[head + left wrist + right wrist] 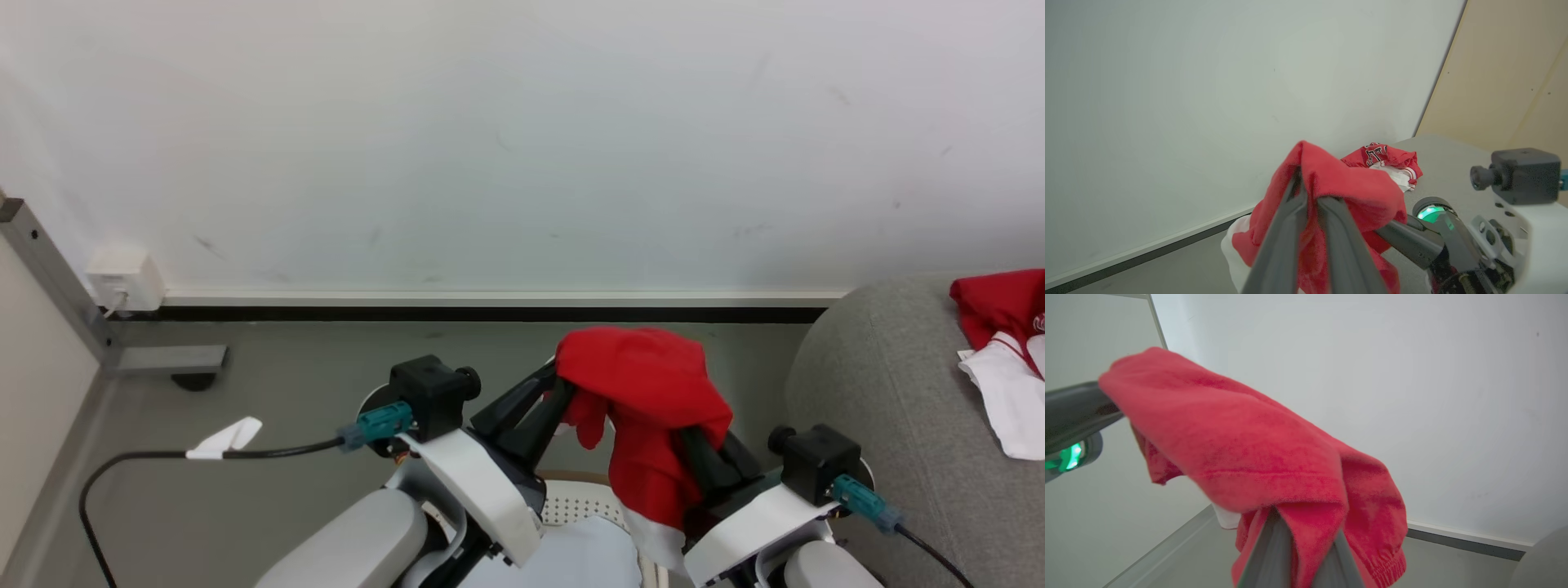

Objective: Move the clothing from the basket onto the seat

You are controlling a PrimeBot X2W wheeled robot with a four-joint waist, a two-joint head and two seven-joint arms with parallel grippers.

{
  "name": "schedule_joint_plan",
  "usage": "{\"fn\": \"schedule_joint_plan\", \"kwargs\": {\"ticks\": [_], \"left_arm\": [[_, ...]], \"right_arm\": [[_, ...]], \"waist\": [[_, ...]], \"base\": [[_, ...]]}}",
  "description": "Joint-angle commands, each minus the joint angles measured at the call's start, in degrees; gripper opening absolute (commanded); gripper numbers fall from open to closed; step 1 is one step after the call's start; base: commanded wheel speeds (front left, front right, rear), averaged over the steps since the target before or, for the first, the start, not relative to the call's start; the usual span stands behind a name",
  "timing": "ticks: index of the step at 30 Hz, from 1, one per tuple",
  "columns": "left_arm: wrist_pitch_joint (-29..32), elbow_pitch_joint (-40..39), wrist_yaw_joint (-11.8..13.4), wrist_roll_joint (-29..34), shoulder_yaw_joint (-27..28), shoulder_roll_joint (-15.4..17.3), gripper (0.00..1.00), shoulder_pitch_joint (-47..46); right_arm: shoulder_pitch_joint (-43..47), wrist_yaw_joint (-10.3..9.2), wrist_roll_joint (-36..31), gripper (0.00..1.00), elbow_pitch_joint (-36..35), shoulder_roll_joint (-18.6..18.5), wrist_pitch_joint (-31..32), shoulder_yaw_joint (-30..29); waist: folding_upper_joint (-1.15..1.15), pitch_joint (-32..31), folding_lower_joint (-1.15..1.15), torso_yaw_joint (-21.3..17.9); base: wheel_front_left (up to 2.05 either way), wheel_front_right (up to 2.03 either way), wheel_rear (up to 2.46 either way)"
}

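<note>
Fleecy red clothing (645,384) bunched, left fingers (522,412) and right fingers (706,465) clenched on it

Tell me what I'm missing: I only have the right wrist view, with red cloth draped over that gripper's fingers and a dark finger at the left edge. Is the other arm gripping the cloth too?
Observer: Yes. The left gripper is shut on the far side of the held garment, so it hangs between both arms.
Operator: Is anything lying on the seat?
Observer: One red-and-white jersey lies bunched on the grey seat, at the right of the head view.
Operator: Where is the basket?
Observer: The basket shows its cream perforated wall just below the held garment, between the two forearms.
</note>
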Motion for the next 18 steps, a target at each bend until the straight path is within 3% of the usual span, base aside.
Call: {"fn": "schedule_joint_plan", "kwargs": {"ticks": [1,18], "left_arm": [[0.04,0.01,0.14,-0.76,-0.11,0.21,1.0,1.01],[-0.43,-0.62,0.04,0.62,-1.82,1.3,1.0,1.61]], "right_arm": [[0.26,-0.13,-0.5,0.0,-0.75,-0.18,-0.02,-0.79],[1.0,-0.13,-3.18,0.0,-10.41,-0.14,-0.01,-12.7]], "waist": [[-0.01,0.29,0.0,-1.14],[-0.01,5.08,0.0,-15.54]], "base": [[0.0,0.0,0.0],[0.0,0.0,0.0]]}}
